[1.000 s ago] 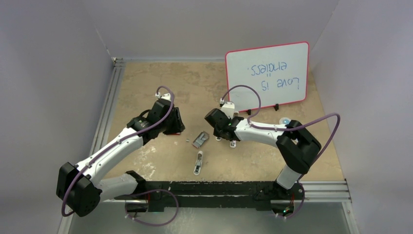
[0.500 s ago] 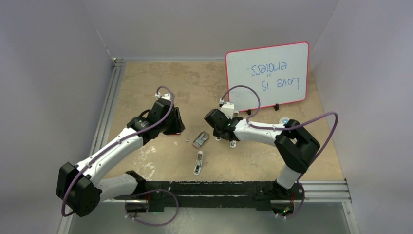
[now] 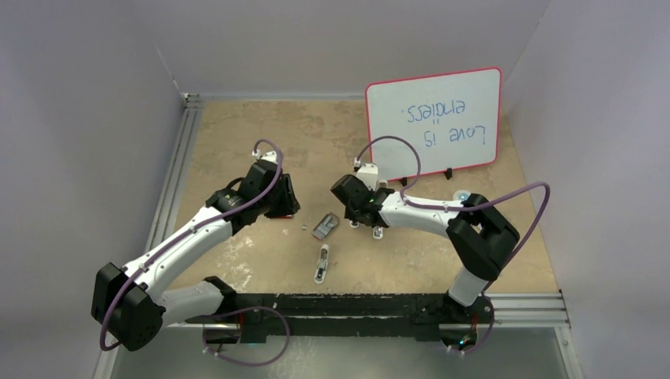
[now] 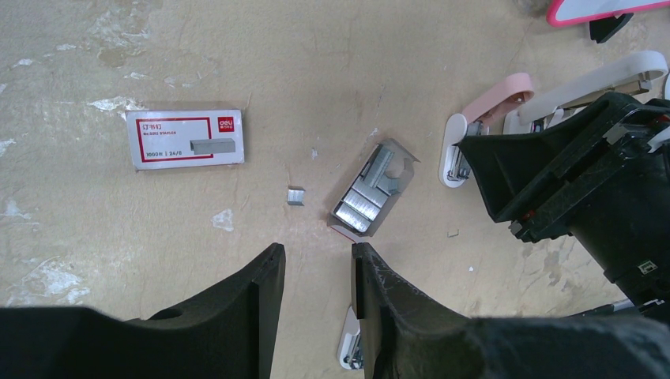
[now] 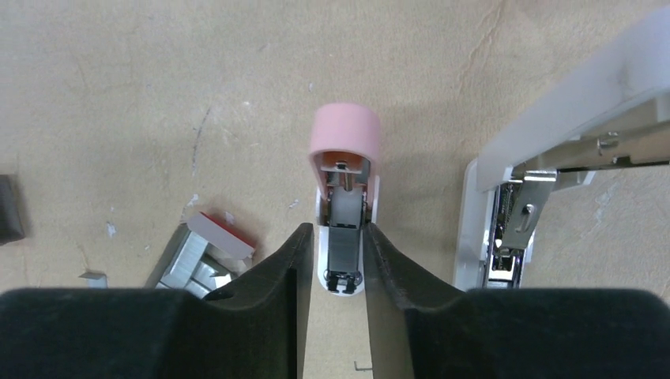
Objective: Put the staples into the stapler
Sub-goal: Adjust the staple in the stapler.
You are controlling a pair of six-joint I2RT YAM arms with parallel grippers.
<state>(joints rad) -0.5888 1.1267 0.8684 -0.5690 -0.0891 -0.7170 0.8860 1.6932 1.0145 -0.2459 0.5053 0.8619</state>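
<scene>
Left wrist view: looking down on a scuffed tan desk (image 4: 95,47). At the centre of the frame lies a small grey tray (image 4: 395,162), and the staples (image 4: 359,207) sit in it as a few silvery strips packed side by side. A tiny loose staple fragment (image 4: 295,195) rests just left of the tray. The box sleeve (image 4: 186,138), with its red-framed label, lies in the upper left, well apart from the tray. The left gripper (image 4: 316,254) hangs at the bottom edge, its jaws parted and nothing between them.

Right wrist view: the pink mini stapler (image 5: 344,134) lies opened at the centre, its metal channel showing. The right gripper (image 5: 338,234) has one finger on either side of the stapler's near end (whether they press on it or only flank it cannot be told). The staples appear at the lower left, and a white stapler (image 5: 553,103) at the right.

The strips are probably very light, stiff and smooth, yet brittle, as the broken-off fragment suggests. A gentle pinch across the long sides of one strip, near its middle, seems safest. The tray itself would likely slide if nudged.
</scene>
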